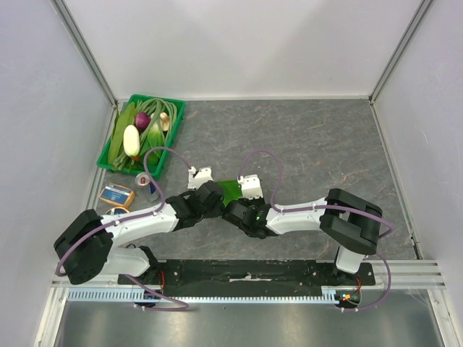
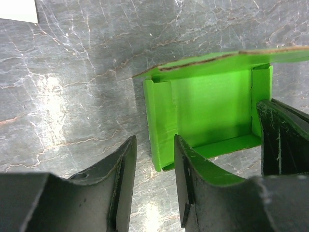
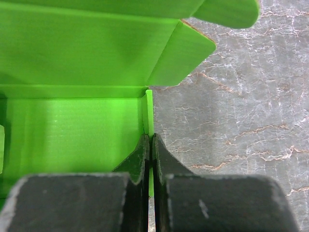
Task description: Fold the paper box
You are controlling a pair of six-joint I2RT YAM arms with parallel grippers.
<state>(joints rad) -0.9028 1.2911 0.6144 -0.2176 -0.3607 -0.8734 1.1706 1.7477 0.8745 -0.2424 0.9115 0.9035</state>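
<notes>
The lime-green paper box (image 1: pixel 231 189) sits partly folded on the grey table between my two grippers, its walls raised and its lid flap open. In the left wrist view the box (image 2: pixel 212 108) lies ahead. My left gripper (image 2: pixel 154 142) is open, and its fingertips stand either side of the near end of the box's left wall (image 2: pixel 161 125). My right gripper (image 3: pixel 149 139) is shut on the box's right wall (image 3: pixel 149 111). One of its fingers (image 2: pixel 282 140) also shows in the left wrist view. From above, the left gripper (image 1: pixel 215 195) and the right gripper (image 1: pixel 236 207) meet at the box.
A green crate (image 1: pixel 173 119) of vegetables stands at the back left. A small can (image 1: pixel 145 180) and a blue and orange packet (image 1: pixel 117 194) lie beside the left arm. A white object (image 2: pixel 17 9) shows at the top left of the left wrist view.
</notes>
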